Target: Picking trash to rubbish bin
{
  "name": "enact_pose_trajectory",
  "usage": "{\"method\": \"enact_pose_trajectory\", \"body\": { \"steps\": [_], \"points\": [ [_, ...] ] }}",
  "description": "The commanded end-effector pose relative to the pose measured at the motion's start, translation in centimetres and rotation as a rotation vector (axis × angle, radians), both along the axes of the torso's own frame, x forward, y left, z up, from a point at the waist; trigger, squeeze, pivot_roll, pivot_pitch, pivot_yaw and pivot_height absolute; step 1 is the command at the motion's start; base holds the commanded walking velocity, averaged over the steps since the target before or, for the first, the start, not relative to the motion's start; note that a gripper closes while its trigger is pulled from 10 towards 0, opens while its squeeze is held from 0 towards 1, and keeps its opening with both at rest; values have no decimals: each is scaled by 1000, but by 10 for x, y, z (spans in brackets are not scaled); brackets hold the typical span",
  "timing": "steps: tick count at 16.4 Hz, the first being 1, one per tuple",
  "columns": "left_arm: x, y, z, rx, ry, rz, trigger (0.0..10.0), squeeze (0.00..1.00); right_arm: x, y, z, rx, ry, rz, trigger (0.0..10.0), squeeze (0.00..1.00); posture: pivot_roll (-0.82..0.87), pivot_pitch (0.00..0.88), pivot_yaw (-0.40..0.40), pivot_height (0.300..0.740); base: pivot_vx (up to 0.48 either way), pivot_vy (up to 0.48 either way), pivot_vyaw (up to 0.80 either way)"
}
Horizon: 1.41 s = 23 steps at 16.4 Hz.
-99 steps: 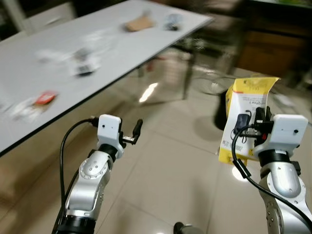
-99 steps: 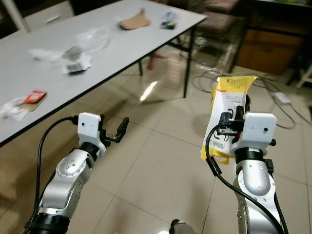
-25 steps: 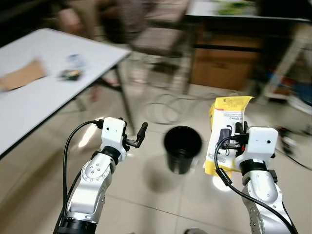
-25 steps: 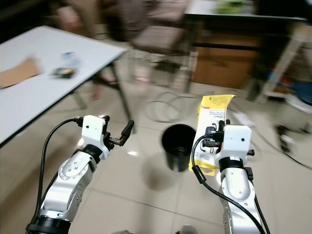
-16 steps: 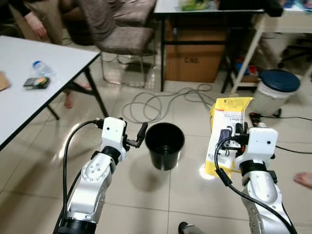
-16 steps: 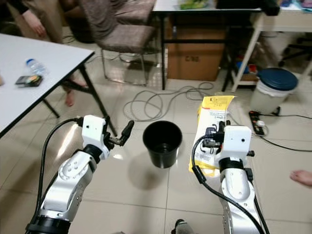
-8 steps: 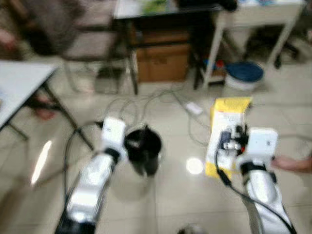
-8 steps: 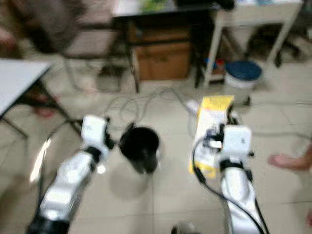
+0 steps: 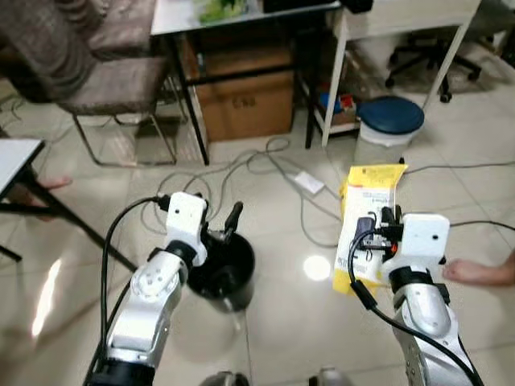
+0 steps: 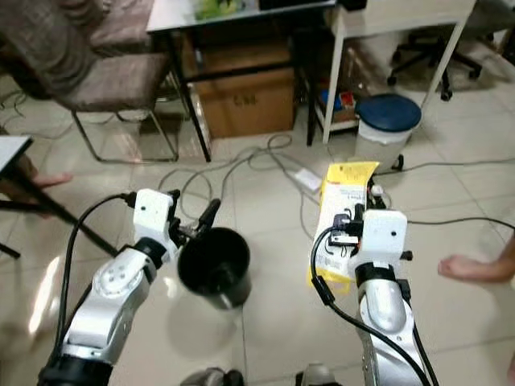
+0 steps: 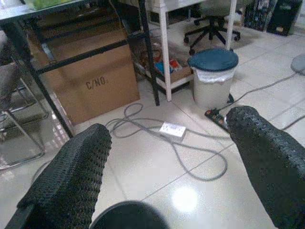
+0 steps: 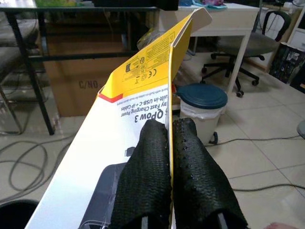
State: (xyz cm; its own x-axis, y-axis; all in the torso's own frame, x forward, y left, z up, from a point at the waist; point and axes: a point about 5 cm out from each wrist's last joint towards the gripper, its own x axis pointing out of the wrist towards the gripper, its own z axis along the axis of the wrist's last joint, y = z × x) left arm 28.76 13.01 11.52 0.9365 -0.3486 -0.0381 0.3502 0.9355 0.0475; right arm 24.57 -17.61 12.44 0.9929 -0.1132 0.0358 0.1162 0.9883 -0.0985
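Note:
A flat yellow-and-white package (image 9: 368, 211) stands upright in my right gripper (image 9: 380, 228), whose fingers (image 12: 151, 167) are shut on its edge. The black rubbish bin (image 10: 214, 267) stands on the tiled floor, to the left of the package and lower. My left gripper (image 9: 228, 222) hovers just above the bin's near-left rim, open with nothing in it. In the left wrist view, its two fingers (image 11: 71, 171) are spread wide with the bin's rim (image 11: 128, 217) showing between them.
Cables (image 9: 265, 170) and a power strip (image 9: 310, 183) lie on the floor beyond the bin. Behind stand a cardboard box (image 9: 245, 100) under a desk, a blue-lidded pail (image 9: 390, 121), a chair (image 9: 113, 80) and an office chair (image 9: 418, 56). A person's foot (image 9: 479, 272) rests at right.
The view has swung right and sharpened. The black bin now sits directly under my left gripper instead of between the arms. The package stays held in my right gripper.

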Motion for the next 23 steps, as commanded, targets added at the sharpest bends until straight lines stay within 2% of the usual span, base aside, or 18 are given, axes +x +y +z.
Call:
{"method": "enact_pose_trajectory", "body": {
  "steps": [1, 4, 14, 18, 23],
  "points": [
    [-1, 2, -1, 7, 6, 4, 10000, 0, -3, -2, 2, 1, -13, -6, 10000, 0, -70, 132, 80, 740, 0, 0, 0],
    [-2, 3, -2, 12, 9, 8, 10000, 0, -3, 1, 4, -25, -21, 23, 10000, 0, -72, 132, 80, 740, 0, 0, 190],
    [-1, 1, -1, 22, 3, 1, 10000, 0, -3, 1, 3, -31, -18, 23, 10000, 0, -70, 132, 82, 740, 0, 0, 733],
    [-2, -2, 2, 10, -15, -32, 10000, 0, -3, 3, 3, -27, -20, 21, 10000, 0, -68, 132, 85, 740, 306, 0, 0],
    [-2, -1, 1, -11, -1, -32, 10000, 0, -3, 4, 1, -28, -17, 21, 10000, 0, -66, 136, 85, 740, 0, 0, 0]
  ]
}}
